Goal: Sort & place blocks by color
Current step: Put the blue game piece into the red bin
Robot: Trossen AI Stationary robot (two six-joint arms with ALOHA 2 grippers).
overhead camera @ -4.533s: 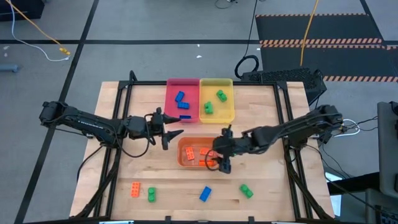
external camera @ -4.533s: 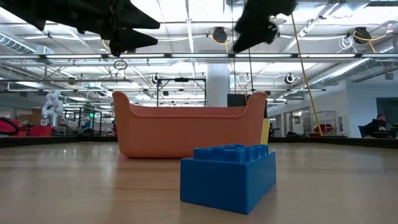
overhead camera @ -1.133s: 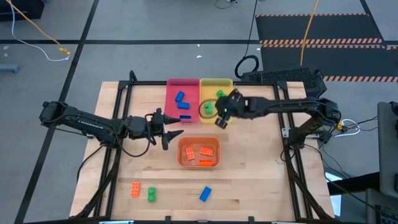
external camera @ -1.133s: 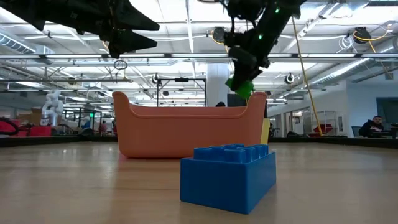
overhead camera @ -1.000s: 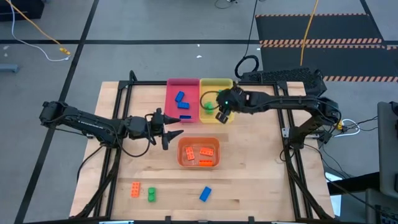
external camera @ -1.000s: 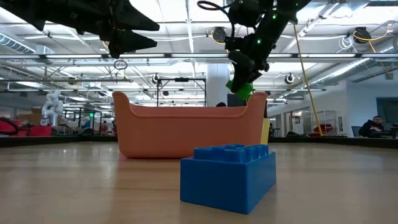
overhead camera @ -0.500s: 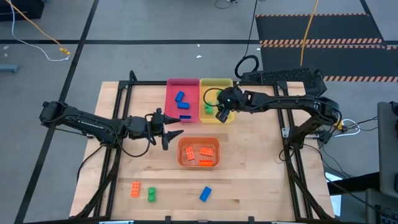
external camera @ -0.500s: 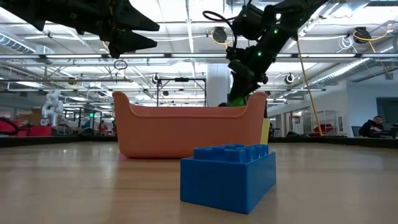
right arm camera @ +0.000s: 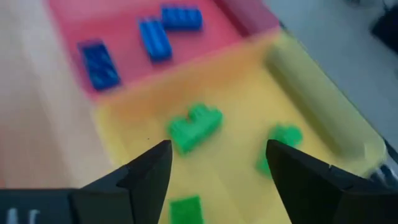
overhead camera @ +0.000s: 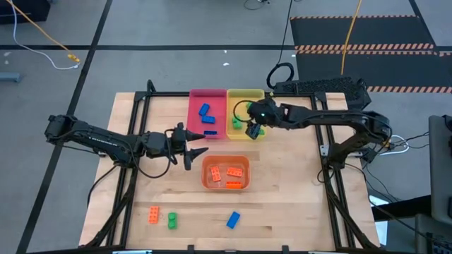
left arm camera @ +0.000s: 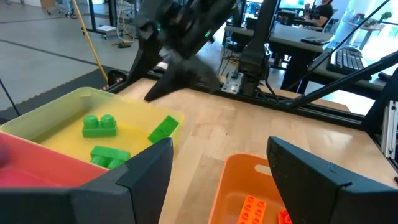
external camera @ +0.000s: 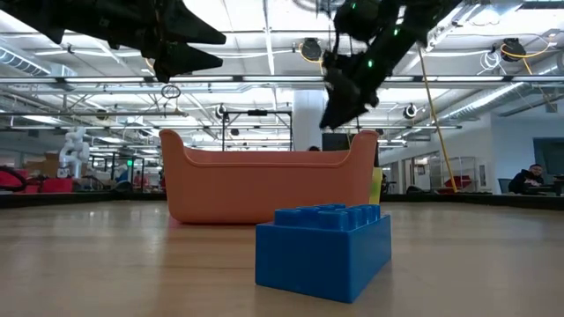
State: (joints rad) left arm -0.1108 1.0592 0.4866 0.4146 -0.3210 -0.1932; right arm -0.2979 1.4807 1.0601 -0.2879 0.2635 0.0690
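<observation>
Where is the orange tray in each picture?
High view: the orange tray sits mid-table, just in front of the pink and yellow trays.
Low view: it stands behind the blue block, filling the middle.
Left wrist view: only a corner shows, low down.
Right wrist view: not in it.
Shared landmark: the yellow tray, next to it.

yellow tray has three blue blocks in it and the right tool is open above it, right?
Not quite: the blocks in the yellow tray are green, not blue, as the right wrist view shows. The blue ones lie in the pink tray beside it. The rest stands: the right tool is open above the yellow tray.
</observation>
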